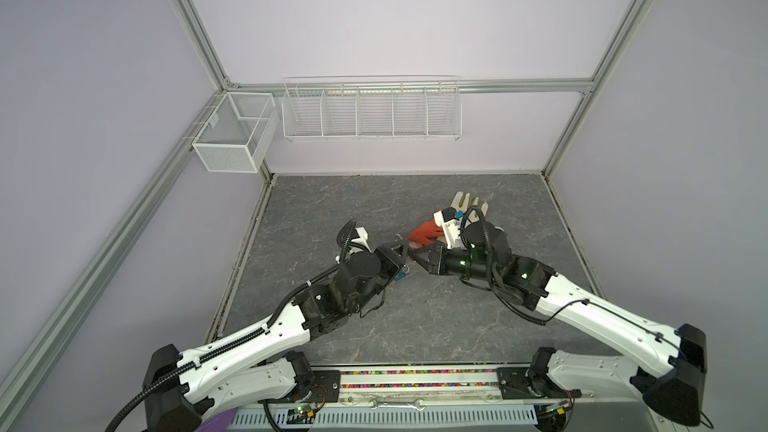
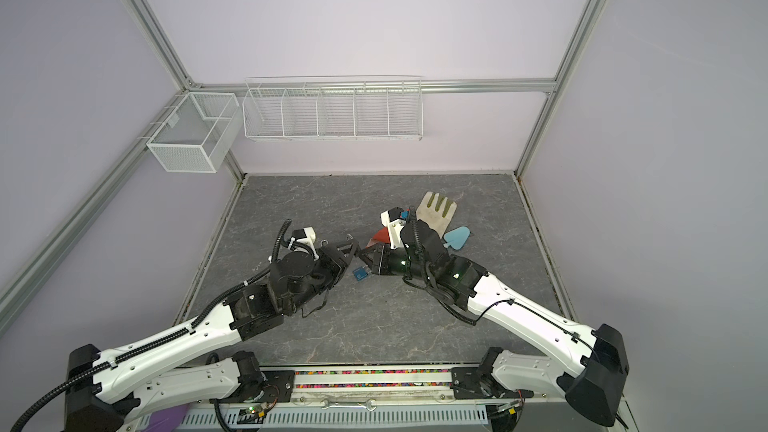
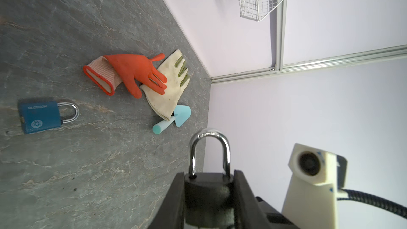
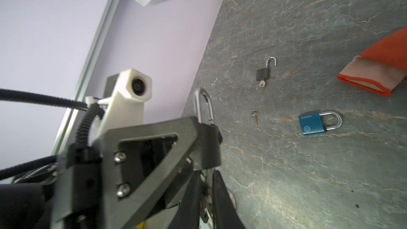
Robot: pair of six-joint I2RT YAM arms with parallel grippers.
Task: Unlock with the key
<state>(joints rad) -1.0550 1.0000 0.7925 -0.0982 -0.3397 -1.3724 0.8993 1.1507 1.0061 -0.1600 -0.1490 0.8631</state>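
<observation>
Left tool [image 3: 209, 174] around black padlock [image 3: 208, 197]

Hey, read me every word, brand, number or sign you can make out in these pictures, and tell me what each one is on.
"BLOSSOM": on the body of the blue padlock, left wrist view; the first letter is faint.
Round emblem below that word: no letters readable.
Engraving on the shackle of the black padlock: too blurred to read.
Nothing else is readable in any view.

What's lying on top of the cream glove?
The orange glove overlaps the cream glove, its finger end resting on the palm. Whatever lies under either glove is hidden.
</observation>
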